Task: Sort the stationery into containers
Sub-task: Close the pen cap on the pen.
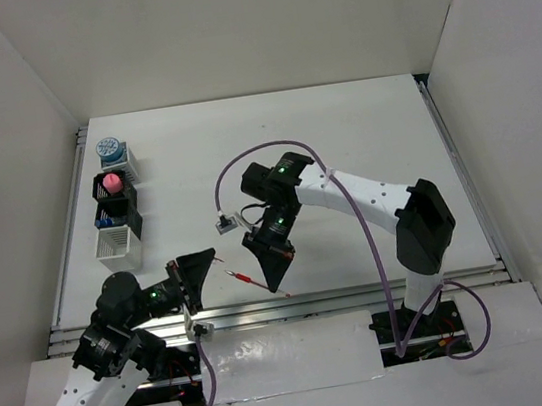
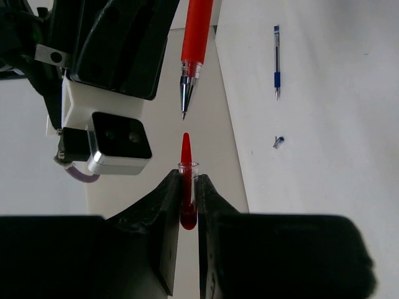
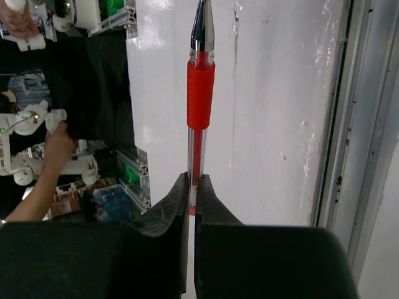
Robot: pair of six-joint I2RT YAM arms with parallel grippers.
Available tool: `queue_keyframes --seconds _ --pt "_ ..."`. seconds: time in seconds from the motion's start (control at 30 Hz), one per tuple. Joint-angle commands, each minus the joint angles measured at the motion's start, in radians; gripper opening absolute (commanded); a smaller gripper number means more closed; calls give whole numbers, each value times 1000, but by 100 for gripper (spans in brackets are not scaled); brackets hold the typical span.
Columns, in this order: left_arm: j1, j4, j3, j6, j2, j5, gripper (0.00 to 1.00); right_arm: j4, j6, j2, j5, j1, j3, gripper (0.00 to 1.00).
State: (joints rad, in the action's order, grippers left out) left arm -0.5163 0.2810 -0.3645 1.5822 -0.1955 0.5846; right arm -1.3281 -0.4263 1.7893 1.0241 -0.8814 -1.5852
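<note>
My right gripper [image 3: 193,187] is shut on the back end of the red pen [image 3: 201,93], holding it above the table near the front edge. The pen's metal tip points at my left gripper [image 2: 187,193], which is shut on the short red piece [image 2: 186,163], a clear-rimmed cap. A small gap separates tip and cap. In the top view the left gripper [image 1: 209,267] and right gripper [image 1: 278,285] face each other with the red pen [image 1: 252,279] between them. The containers [image 1: 119,247] stand in a row at the far left. A blue pen [image 2: 276,62] and a tiny blue pen cap lie on the table.
A blue-white tin [image 1: 110,150] sits on the farthest box. A pink ball [image 1: 113,184] stands in the black mesh box [image 1: 129,198] beside it. The right wrist's camera housing [image 2: 118,140] hangs close to the left gripper. White walls enclose the table on three sides.
</note>
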Motion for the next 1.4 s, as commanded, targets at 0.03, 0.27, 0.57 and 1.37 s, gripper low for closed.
queue_keyframes --seconds 0.03,0.27,0.57,1.37 --pt "-4 33 -40 82 -7 110 0 -106 23 8 -13 -16 -48 0" --pt "-5 83 -59 122 -38 138 0 -111 32 33 -12 -7 -76 0" --pt "-4 87 -67 133 -50 150 0 -105 38 50 -21 -2 -64 0" --pt "-4 52 -67 124 -84 143 0 -114 38 51 -25 -28 -64 0"
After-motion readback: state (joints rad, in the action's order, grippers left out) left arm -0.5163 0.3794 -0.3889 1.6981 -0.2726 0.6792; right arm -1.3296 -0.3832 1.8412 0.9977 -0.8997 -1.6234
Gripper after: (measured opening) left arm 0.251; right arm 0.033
